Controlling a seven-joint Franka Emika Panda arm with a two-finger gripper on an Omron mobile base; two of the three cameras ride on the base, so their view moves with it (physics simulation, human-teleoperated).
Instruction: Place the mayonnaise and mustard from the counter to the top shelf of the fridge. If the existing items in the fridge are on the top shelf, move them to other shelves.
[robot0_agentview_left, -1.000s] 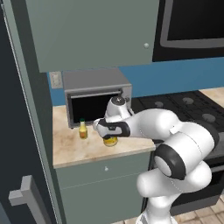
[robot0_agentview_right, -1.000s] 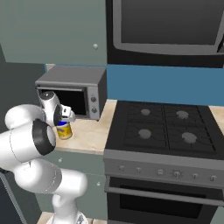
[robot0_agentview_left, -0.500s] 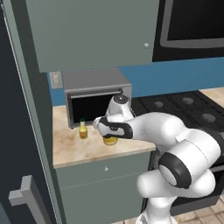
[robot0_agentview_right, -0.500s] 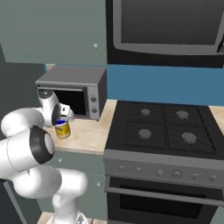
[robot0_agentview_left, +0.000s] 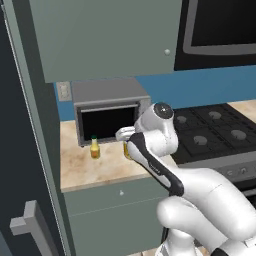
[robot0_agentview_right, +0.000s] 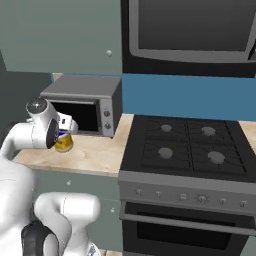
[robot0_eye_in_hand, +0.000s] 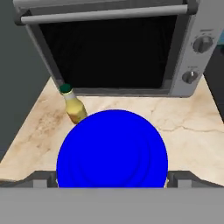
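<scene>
Jaws stand spread to either side of the mayonnaise (robot0_eye_in_hand: 112, 148), one finger showing at each flank of its blue lid in the hand view; the pads already press the jar. The gripper (robot0_eye_in_hand: 112, 181) looks straight down on it, so the jar sits directly between the fingers and just below the palm, lifted just off the counter (robot0_eye_in_hand: 188, 127).

By its look the jar is rigid and squat, probably the heavier of the two containers, with smooth sides that could slide under a light pinch. A hold low on the body beneath the lid rim, with the rim as a stop against slipping, seems the safest; it should not crush.

From above it shows as a wide, round, plain blue disc. In the right base view a sliver of cream-yellow body (robot0_agentview_right: 64, 143) shows just beneath the hand.

Beyond the jaws and off to the left in the hand view stands the mustard (robot0_eye_in_hand: 73, 105), upright, slim, yellow with a green cap, near the jar but apart from it. It looks light and easy to tip.

Farther still, past both, the toaster oven (robot0_eye_in_hand: 131, 43) sits at the back of the counter with its dark glass door shut.
</scene>
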